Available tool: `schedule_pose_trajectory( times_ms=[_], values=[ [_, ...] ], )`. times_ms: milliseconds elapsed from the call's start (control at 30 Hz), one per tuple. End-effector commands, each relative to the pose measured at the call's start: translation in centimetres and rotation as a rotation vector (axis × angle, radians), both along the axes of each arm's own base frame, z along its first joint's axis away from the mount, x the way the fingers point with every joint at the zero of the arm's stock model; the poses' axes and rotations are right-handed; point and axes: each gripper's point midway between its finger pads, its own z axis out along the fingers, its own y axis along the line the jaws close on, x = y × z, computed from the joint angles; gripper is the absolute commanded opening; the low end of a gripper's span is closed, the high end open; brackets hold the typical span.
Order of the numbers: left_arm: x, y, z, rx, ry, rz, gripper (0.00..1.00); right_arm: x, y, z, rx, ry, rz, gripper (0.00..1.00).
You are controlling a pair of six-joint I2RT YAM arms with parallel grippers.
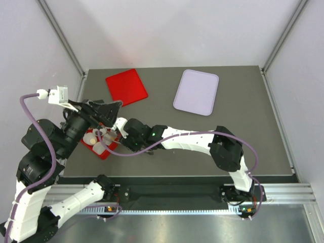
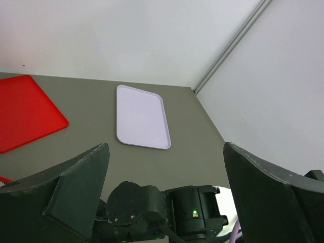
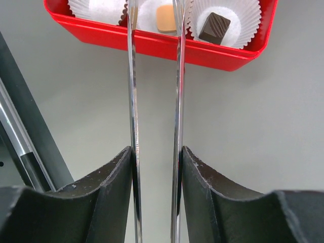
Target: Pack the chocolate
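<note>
A red box [image 3: 152, 43] holds white fluted paper cups. A tan chocolate [image 3: 165, 18] lies in the middle cup, and a dark ridged chocolate [image 3: 214, 27] sits in the cup to its right. My right gripper [image 3: 157, 150] is shut on metal tongs [image 3: 132, 101], whose two blades stand apart and reach over the box on either side of the tan piece. In the top view the right gripper [image 1: 121, 132] is at the box [image 1: 104, 150]. My left gripper [image 2: 166, 147] is open and empty, raised above the right arm [image 2: 167, 212].
A flat red lid [image 1: 126, 86] lies at the back left, and a lavender tray [image 1: 196, 91] at the back right. The left arm [image 1: 76, 129] crowds the box from the left. The left cup [image 3: 96, 10] looks empty as far as it shows.
</note>
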Motion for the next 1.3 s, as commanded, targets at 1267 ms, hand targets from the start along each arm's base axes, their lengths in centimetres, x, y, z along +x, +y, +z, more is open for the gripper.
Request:
schedule_pose_trajectory(
  times_ms=[1267],
  values=[
    [5.2, -6.1, -12.0, 0.128, 0.276, -0.074, 0.99, 17.1, -50.0, 5.7, 0.016, -0.119, -1.268, 0.43]
  ],
)
